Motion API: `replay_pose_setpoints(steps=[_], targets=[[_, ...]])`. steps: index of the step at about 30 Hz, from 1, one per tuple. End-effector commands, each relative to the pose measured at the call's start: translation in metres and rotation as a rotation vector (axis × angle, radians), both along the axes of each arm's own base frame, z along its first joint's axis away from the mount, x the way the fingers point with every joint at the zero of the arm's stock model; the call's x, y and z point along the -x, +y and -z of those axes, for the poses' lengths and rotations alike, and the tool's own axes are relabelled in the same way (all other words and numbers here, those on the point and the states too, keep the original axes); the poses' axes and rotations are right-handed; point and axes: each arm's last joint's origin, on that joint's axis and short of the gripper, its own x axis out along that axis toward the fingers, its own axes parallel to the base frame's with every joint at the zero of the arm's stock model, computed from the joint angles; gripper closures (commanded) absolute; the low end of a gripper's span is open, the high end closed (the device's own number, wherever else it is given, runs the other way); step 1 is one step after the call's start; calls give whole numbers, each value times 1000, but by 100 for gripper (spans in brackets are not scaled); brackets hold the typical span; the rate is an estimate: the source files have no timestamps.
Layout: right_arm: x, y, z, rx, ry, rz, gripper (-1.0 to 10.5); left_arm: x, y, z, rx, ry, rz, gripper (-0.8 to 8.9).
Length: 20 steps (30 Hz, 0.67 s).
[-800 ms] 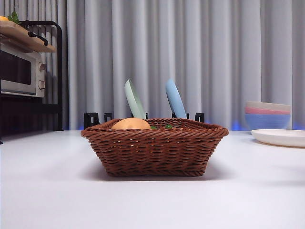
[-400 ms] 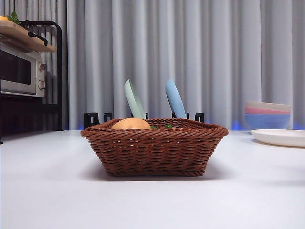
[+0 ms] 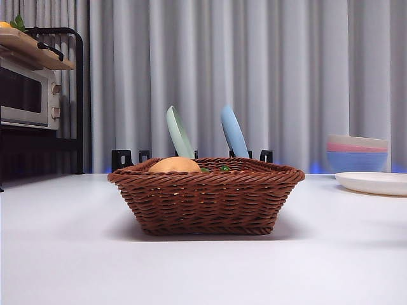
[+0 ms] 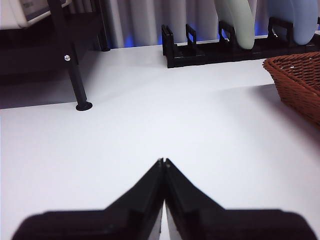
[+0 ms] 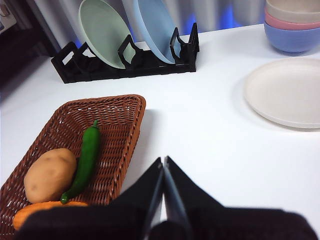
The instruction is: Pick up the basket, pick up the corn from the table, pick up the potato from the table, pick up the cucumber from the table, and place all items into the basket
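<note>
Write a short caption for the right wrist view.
Potato, cucumber and corn in the wicker basket; right gripper shut.

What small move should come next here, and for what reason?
Probably none beyond keeping both arms back. The tan oval potato, the long green cucumber and the orange corn cob all lie inside the brown woven wicker basket. The left claw and right claw are shut, holding nothing.

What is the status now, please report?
Left gripper shut, empty, over bare table. Right gripper shut, empty, beside basket. Potato, cucumber, corn inside. Nothing blocking.
</note>
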Motion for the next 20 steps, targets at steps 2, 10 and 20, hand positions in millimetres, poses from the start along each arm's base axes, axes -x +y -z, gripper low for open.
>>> replay_pose_setpoints(steps=[2,10,20], targets=[[0,0,1,-10,0,6,945,-1,0,5,-8,9,-5,817],[0,0,1,9,-3,1,945,-1,0,5,-8,9,-5,816],[8,-19,8,227,-82,-87,945,-1,0,5,-9,9,-6,817]])
